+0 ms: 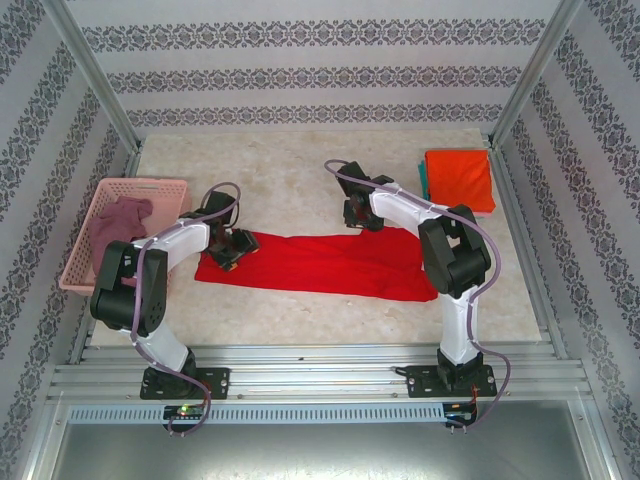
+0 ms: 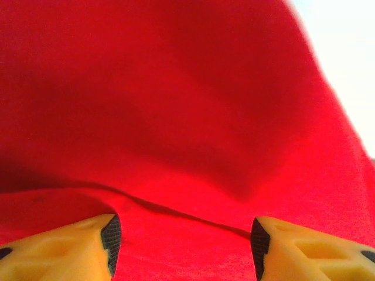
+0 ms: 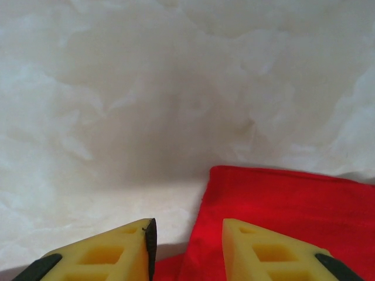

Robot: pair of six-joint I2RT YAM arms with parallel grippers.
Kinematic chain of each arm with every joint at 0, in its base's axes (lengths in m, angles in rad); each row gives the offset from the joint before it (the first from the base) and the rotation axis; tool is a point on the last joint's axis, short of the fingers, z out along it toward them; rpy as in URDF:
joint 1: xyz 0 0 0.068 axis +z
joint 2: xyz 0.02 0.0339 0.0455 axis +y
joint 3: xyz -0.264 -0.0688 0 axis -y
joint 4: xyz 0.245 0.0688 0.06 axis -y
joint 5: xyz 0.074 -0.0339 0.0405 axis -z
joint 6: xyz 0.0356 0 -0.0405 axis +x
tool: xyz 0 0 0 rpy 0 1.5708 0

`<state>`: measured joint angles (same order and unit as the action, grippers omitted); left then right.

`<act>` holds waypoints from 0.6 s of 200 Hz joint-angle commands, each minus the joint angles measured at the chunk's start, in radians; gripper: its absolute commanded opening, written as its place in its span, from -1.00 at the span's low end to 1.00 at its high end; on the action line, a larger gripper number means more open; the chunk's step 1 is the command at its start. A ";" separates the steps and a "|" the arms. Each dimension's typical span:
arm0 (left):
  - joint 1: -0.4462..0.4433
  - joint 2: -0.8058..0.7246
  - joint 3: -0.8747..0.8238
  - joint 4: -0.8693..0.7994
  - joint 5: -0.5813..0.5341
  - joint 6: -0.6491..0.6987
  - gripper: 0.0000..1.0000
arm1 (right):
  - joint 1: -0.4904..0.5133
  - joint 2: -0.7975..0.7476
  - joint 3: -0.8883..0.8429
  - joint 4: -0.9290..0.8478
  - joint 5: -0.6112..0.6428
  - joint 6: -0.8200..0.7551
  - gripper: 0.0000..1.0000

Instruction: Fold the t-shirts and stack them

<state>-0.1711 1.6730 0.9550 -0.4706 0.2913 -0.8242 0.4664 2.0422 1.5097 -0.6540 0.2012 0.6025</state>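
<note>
Cream marbled tabletop [image 1: 300, 180], patterned walls [image 1: 300, 60], red t-shirt [image 1: 320, 262]; left gripper [image 2: 184, 234] wide, right gripper [image 3: 190, 237] narrow astride its edge.

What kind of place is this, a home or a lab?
Probably a robot test booth, not a home: two white-and-black robot arms bolted down side by side, floral-striped wallpaper panels hung in a bare aluminium frame, and a bright red cloth t-shirt laid on the marble-look tabletop.
</note>
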 commanded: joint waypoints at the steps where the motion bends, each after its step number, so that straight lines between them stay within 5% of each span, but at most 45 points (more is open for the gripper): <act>1: -0.008 0.014 -0.029 0.039 0.008 -0.020 0.22 | -0.014 0.027 -0.008 -0.031 -0.012 0.019 -0.36; 68: -0.008 -0.005 -0.031 0.029 0.002 -0.009 0.22 | -0.034 0.084 0.000 -0.035 -0.051 0.030 -0.56; 120: -0.008 -0.004 0.002 0.003 0.003 0.004 0.22 | -0.039 0.043 -0.037 -0.009 -0.061 0.045 -1.00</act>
<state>-0.1711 1.6707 0.9466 -0.4511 0.2947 -0.8310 0.4335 2.1036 1.5089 -0.6544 0.1570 0.6346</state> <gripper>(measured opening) 0.611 0.030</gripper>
